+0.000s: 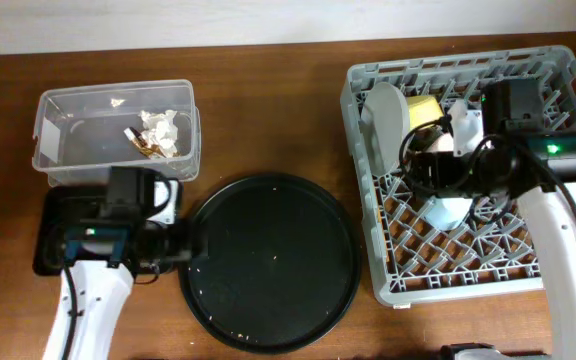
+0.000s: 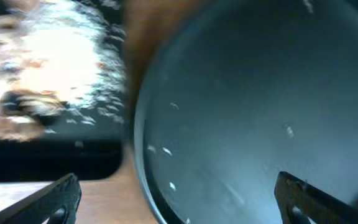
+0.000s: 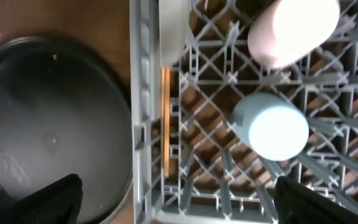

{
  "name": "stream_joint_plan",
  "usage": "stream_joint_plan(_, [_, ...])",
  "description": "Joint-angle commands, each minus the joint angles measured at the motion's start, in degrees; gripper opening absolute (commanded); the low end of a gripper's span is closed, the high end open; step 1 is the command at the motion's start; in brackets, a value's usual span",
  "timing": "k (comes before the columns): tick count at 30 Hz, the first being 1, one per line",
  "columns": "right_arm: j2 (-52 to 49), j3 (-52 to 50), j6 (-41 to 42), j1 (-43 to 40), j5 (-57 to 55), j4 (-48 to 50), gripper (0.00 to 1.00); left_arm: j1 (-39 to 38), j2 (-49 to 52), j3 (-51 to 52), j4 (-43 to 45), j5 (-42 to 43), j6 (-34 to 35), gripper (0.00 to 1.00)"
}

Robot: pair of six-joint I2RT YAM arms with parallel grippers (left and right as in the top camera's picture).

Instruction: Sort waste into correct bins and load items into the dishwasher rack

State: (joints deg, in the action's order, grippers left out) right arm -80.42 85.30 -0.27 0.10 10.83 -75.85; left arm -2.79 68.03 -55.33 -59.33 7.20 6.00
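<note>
The grey dishwasher rack (image 1: 388, 270) holds an upright pale plate (image 1: 388, 115), a yellow bowl (image 1: 423, 108), a pink cup (image 3: 291, 28), a blue cup (image 3: 271, 127) and chopsticks (image 3: 165, 118). My right gripper (image 1: 418, 165) hovers over the rack, open and empty (image 3: 179, 193). The clear tub (image 1: 68, 150) holds crumpled napkins (image 1: 163, 130) and a brown-and-white wrapper (image 1: 143, 145). The shallow black tray (image 1: 53, 215) holds white crumbs and brown scraps (image 2: 36, 74), shown blurred in the left wrist view. My left gripper (image 1: 183, 248) is open and empty (image 2: 179, 193) at the round tray's left rim.
The large round black serving tray (image 1: 268, 260) lies between the bins and the rack, with small white crumbs on it; it also shows in the left wrist view (image 2: 260, 112) and the right wrist view (image 3: 48, 124). Brown table (image 1: 268, 100) surrounds everything.
</note>
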Motion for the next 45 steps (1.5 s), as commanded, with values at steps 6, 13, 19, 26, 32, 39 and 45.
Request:
stream_joint_plan(6, [26.82,-21.22,-1.86,-0.48,-1.18,13.84,0.99,-2.71,-18.49,3.82,-1.07,-3.67,-2.89,0.99])
stream_joint_plan(13, [40.37,-28.48,-1.86,-0.5,-2.49,11.13,0.99,-2.69,-42.12,8.9,1.36,-3.78,-2.43,0.99])
stream_joint_plan(19, [40.98,-28.57,-1.86,-0.46,-2.47,11.1,0.99,-2.69,-42.12,8.9,1.36,-3.78,-2.43,0.99])
stream_joint_plan(26, [63.3,-48.92,-3.93,6.49,-3.74,37.4,0.99,-2.69,-42.12,8.9,1.36,-3.78,-2.43,0.99])
stream_joint_plan(32, [80.24,-77.44,-3.98,7.02,-3.89,75.03,0.99,-2.69,-42.12,8.9,1.36,-3.78,-2.43,0.99])
stream_joint_plan(39, [80.24,-84.98,-3.26,7.02,-8.96,71.34,0.99,-2.69,-42.12,8.9,1.36,-3.78,-2.43,0.99])
stream_joint_plan(45, [80.24,-84.98,3.34,7.02,-10.51,71.3,0.99,-2.69,-42.12,8.9,1.36,-3.78,-2.43,0.99])
